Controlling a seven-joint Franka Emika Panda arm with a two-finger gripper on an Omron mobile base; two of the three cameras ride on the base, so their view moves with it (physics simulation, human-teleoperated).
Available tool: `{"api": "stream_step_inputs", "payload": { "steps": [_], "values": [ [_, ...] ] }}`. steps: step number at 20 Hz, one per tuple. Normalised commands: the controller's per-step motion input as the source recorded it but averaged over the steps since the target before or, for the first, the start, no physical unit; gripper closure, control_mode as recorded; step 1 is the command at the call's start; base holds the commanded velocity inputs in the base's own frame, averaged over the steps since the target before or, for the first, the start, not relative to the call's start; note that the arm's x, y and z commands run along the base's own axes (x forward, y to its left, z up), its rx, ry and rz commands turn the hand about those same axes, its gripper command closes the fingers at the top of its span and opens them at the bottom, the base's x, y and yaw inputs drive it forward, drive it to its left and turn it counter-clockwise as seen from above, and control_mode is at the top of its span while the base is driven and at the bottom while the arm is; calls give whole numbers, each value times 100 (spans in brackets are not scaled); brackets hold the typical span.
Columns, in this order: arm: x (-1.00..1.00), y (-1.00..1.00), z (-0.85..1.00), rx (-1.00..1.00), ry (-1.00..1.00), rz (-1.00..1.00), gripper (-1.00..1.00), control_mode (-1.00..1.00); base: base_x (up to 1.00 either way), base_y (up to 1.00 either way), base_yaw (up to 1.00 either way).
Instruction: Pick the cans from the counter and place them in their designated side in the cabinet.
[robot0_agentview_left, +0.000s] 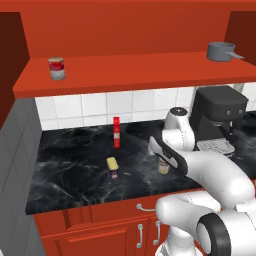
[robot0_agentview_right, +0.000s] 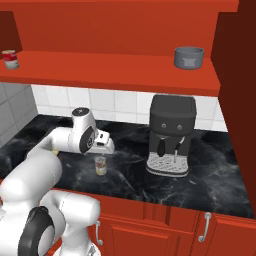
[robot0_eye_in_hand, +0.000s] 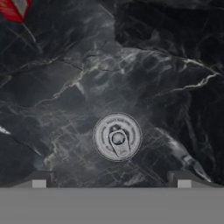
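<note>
The round can (robot0_eye_in_hand: 117, 136) stands upright on the black counter (robot0_agentview_left: 75, 170), directly below the open fingers (robot0_eye_in_hand: 39, 178). A good next move is a straight descent, keeping the can centred before closing. The arm hides part of the can in the left base view; the blue tin (robot0_agentview_left: 112, 167) lies well apart.

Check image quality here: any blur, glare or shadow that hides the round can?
Hand view: sharp, evenly lit; round can lid and pull tab crisp on the counter. Left base view: soft and low in detail; the arm covers part of the can. Right base view: can unobstructed, label illegible. No strong glare anywhere.
</note>
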Motion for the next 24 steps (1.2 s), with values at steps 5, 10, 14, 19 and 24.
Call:
{"api": "stream_step_inputs", "payload": {
  "steps": [5,10,14,19,24],
  "values": [
    [14,-2,-9,0,5,0,-100,-100,0,0,0],
    [12,0,-12,0,2,0,-100,-100,0,0,0],
    [11,0,-16,0,1,0,-100,-100,0,0,0],
    [7,0,-18,0,0,0,-100,-100,0,0,0],
    [7,0,-17,0,0,0,-100,-100,0,0,0]
  ]
}}
